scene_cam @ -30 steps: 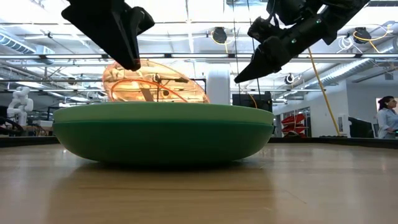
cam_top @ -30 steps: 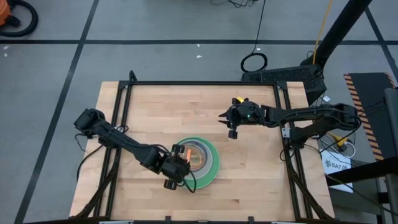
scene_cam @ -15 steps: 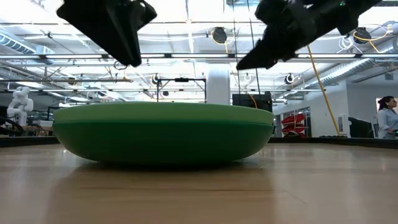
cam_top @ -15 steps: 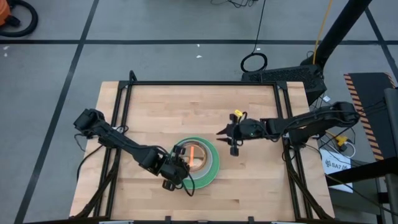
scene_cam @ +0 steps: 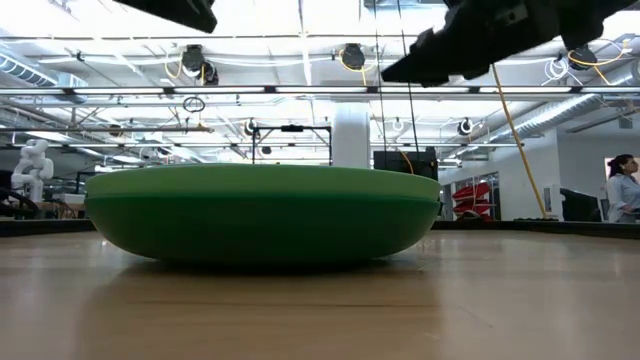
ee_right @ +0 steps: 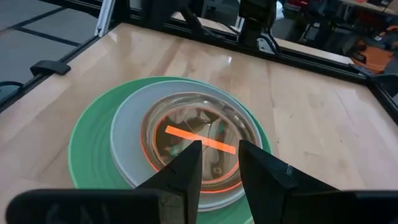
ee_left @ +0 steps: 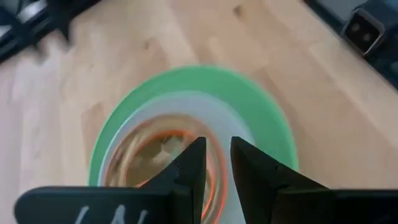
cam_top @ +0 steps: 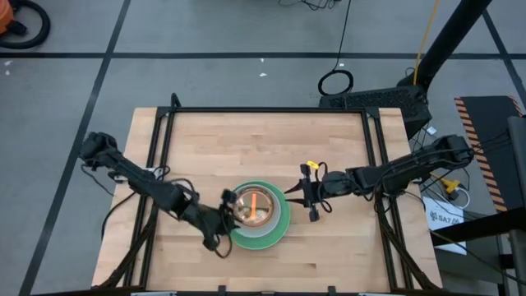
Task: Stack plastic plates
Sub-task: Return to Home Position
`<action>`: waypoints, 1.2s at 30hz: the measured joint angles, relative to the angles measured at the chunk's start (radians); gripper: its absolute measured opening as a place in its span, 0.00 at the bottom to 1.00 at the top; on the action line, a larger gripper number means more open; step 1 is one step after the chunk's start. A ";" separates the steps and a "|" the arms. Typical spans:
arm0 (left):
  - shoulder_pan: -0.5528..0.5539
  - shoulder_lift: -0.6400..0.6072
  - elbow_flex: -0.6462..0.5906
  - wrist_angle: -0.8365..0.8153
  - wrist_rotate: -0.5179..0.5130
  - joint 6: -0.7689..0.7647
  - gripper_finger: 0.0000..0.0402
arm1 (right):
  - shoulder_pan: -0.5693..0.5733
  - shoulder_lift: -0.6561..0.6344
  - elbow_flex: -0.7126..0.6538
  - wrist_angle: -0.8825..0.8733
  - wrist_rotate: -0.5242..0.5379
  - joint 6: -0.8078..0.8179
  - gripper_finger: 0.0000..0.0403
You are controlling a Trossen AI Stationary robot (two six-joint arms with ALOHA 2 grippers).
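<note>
On the wooden table point(cam_top: 246, 140), the plastic plates point(cam_top: 282, 218) sit nested in one stack between the two sets of jaws. A wide green plate point(ee_right: 84, 149) forms the base, a pale plate point(ee_right: 127, 146) lies inside it, and a small glossy orange plate point(ee_right: 186, 134) is on top. The left gripper point(ee_left: 217, 146) and right gripper point(ee_right: 221, 146) hang raised by opposite rims, jaws slightly apart and holding nothing.
</note>
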 joint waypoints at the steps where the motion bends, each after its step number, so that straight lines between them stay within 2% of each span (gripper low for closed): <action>1: 0.008 -0.034 -0.033 0.008 0.000 -0.006 0.21 | 0.000 -0.004 -0.012 0.015 0.000 -0.001 0.24; 7: 0.062 -0.249 -0.227 0.102 0.003 -0.041 0.20 | -0.015 -0.087 -0.096 0.026 0.004 -0.004 0.24; 13: 0.114 -0.493 -0.412 0.104 0.011 -0.061 0.20 | -0.042 -0.211 -0.180 0.075 0.000 -0.019 0.24; 19: 0.166 -0.737 -0.576 0.204 0.011 -0.075 0.20 | -0.043 -0.334 -0.259 0.078 0.000 -0.015 0.24; 22: 0.203 -0.856 -0.656 0.197 0.011 -0.064 0.20 | -0.042 -0.385 -0.294 0.108 -0.001 -0.022 0.24; 27: 0.261 -1.031 -0.741 0.201 0.011 -0.081 0.20 | -0.045 -0.481 -0.366 0.146 0.000 -0.017 0.24; 36: 0.331 -1.253 -0.754 0.109 0.026 -0.040 0.20 | -0.069 -0.638 -0.456 0.134 0.004 0.007 0.24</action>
